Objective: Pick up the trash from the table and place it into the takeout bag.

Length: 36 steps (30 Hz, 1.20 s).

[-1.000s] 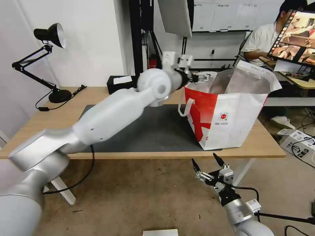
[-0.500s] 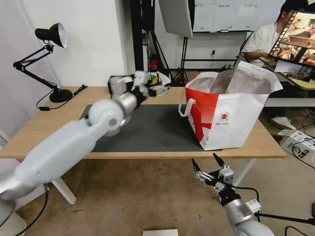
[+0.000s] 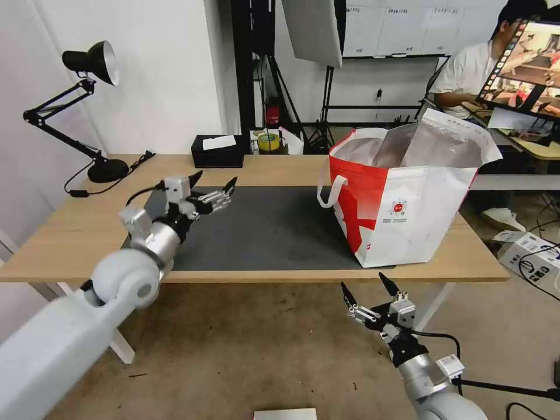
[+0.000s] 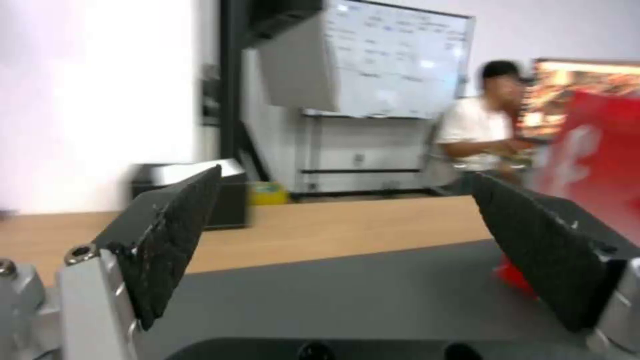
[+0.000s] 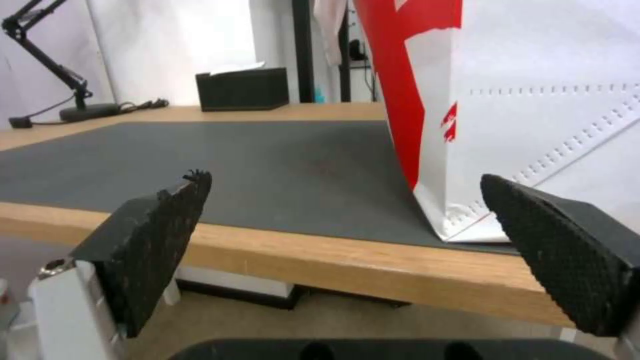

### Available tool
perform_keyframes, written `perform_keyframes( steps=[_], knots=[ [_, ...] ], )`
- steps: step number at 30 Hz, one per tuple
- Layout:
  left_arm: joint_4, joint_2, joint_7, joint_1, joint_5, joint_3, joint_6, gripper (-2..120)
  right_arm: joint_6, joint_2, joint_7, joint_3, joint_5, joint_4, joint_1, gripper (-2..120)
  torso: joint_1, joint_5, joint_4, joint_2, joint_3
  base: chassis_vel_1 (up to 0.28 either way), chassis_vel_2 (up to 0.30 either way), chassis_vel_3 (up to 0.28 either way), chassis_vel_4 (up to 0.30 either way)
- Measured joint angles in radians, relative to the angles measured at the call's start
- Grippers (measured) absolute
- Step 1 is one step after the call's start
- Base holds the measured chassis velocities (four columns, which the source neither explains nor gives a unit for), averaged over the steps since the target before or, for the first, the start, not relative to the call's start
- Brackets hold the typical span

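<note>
The takeout bag (image 3: 408, 198), red and white with a foil lining, stands open on the right end of the table (image 3: 81, 233), partly on the dark grey mat (image 3: 274, 227). The trash is out of view. My left gripper (image 3: 214, 178) hovers open and empty over the mat's left end, far from the bag. In the left wrist view the left gripper (image 4: 347, 240) has its jaws wide apart, with the bag's red side (image 4: 593, 150) beyond. My right gripper (image 3: 363, 281) hangs open in front of the table's front edge, near the bag's corner. The right gripper (image 5: 347, 225) faces the bag (image 5: 533, 100) and the mat (image 5: 233, 160).
A black tissue box (image 3: 217, 150) sits at the table's back edge and a yellow tape roll is behind it, off the table. A black desk lamp (image 3: 87, 116) stands at the back left. A cardboard box (image 3: 525, 251) lies on the floor to the right.
My left arm has swung away from the bag's mouth, leftward and down, to the mat's left end, with its gripper open. The right arm has not moved.
</note>
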Motion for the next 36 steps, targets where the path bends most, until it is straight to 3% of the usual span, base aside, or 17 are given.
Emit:
perform_keyframes(
  steps=[2, 3, 4, 7, 10, 11, 15, 23, 30, 36],
  knots=[
    [0.002, -0.009, 0.001, 0.041, 0.033, -0.029, -0.014, 100, 0.0, 0.0, 0.0, 0.0, 0.0, 0.0, 0.0, 100, 0.0, -0.0001, 0.0004, 0.0, 0.0, 0.0, 0.0, 0.0, 0.0],
    [0.004, -0.03, 0.001, 0.125, 0.09, -0.094, -0.042, 100, 0.0, 0.0, 0.0, 0.0, 0.0, 0.0, 0.0, 100, 0.0, -0.0004, 0.0007, 0.0, 0.0, 0.0, 0.0, 0.0, 0.0],
    [0.004, -0.03, 0.001, 0.125, 0.09, -0.094, -0.042, 100, 0.0, 0.0, 0.0, 0.0, 0.0, 0.0, 0.0, 100, 0.0, -0.0004, 0.0007, 0.0, 0.0, 0.0, 0.0, 0.0, 0.0],
    [0.007, -0.092, -0.001, 0.29, 0.191, -0.214, -0.091, 100, 0.0, 0.0, 0.0, 0.0, 0.0, 0.0, 0.0, 100, 0.0, -0.0003, 0.0004, 0.0, 0.0, 0.0, 0.0, 0.0, 0.0],
    [0.008, -0.112, -0.004, 0.334, 0.217, -0.244, -0.106, 100, 0.0, 0.0, 0.0, 0.0, 0.0, 0.0, 0.0, 100, 0.0, -0.0001, 0.0004, 0.0, 0.0, 0.0, 0.0, 0.0, 0.0],
    [0.008, -0.149, -0.004, 0.413, 0.246, -0.299, -0.139, 100, 0.0, 0.0, 0.0, 0.0, 0.0, 0.0, 0.0, 100, 0.0, -0.0001, 0.0004, 0.0, 0.0, 0.0, 0.0, 0.0, 0.0],
    [0.004, -0.215, 0.026, 0.524, 0.271, -0.376, -0.19, 100, 0.0, 0.0, 0.0, 0.0, 0.0, 0.0, 0.0, 100, 0.0, -0.0001, 0.0005, 0.0, 0.0, 0.0, 0.0, 0.0, 0.0],
    [0.023, -0.286, 0.065, 0.632, 0.289, -0.438, -0.253, 100, 0.0, 0.0, 0.0, 0.0, 0.0, 0.0, 0.0, 100, 0.0, 0.0, 0.0004, 0.0, 0.0, 0.0, 0.0, 0.0, 0.0],
    [0.038, -0.324, 0.101, 0.683, 0.289, -0.441, -0.289, 100, 0.0, 0.0, 0.0, 0.0, 0.0, 0.0, 0.0, 100, 0.0, -0.0001, 0.0004, 0.0, 0.0, 0.0, 0.0, 0.0, 0.0],
    [0.048, -0.321, 0.141, 0.705, 0.286, -0.439, -0.292, 100, 0.0, 0.0, 0.0, 0.0, 0.0, 0.0, 0.0, 100, 0.0, -0.0001, 0.0005, 0.0, 0.0, 0.0, 0.0, 0.0, 0.0]
  ],
)
